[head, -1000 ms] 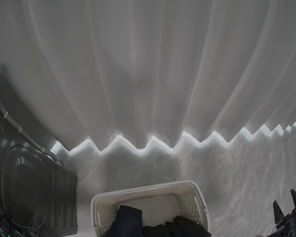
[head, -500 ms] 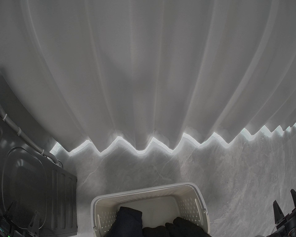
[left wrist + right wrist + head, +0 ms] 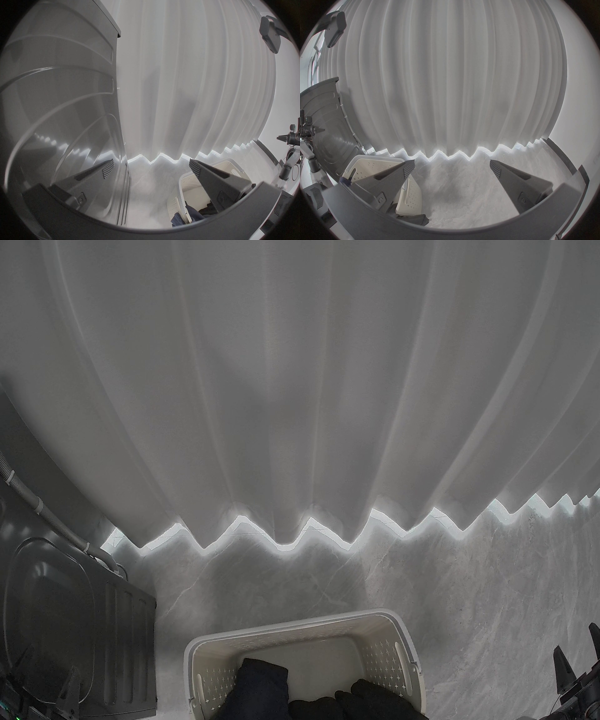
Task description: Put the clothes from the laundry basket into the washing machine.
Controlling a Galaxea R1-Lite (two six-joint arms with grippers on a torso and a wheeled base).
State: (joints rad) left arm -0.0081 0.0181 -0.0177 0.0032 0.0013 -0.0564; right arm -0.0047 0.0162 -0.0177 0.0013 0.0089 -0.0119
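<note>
Left pincer [image 3: 151,165], nearest the viewer, is spread wide and holds nothing. The right pincer [image 3: 452,165] is spread just as wide and is also empty. They sit low at the robot's two sides, with a cream laundry basket [image 3: 300,622] on the floor [image 3: 500,590] between them, close in front.

The clothes are heaped at the basket's near end. A dark blue garment [image 3: 259,684] lies toward the robot's left and black garments [image 3: 375,699] toward its right. The far end of the basket is bare. From either pincer the clothes lie inward and downward. The blue piece looks nearer the left arm and the black pile nearer the right. The basket's long axis runs across, from one arm toward the other.

The washing machine [image 3: 62,609] stands just beside the left pincer, at the robot's left, so that arm is likely the better one to load it. A ribbed hose [image 3: 37,505] runs along its panel, and its door cannot be made out. Farthest back, a pale pleated curtain [image 3: 300,396] hangs to the floor.
</note>
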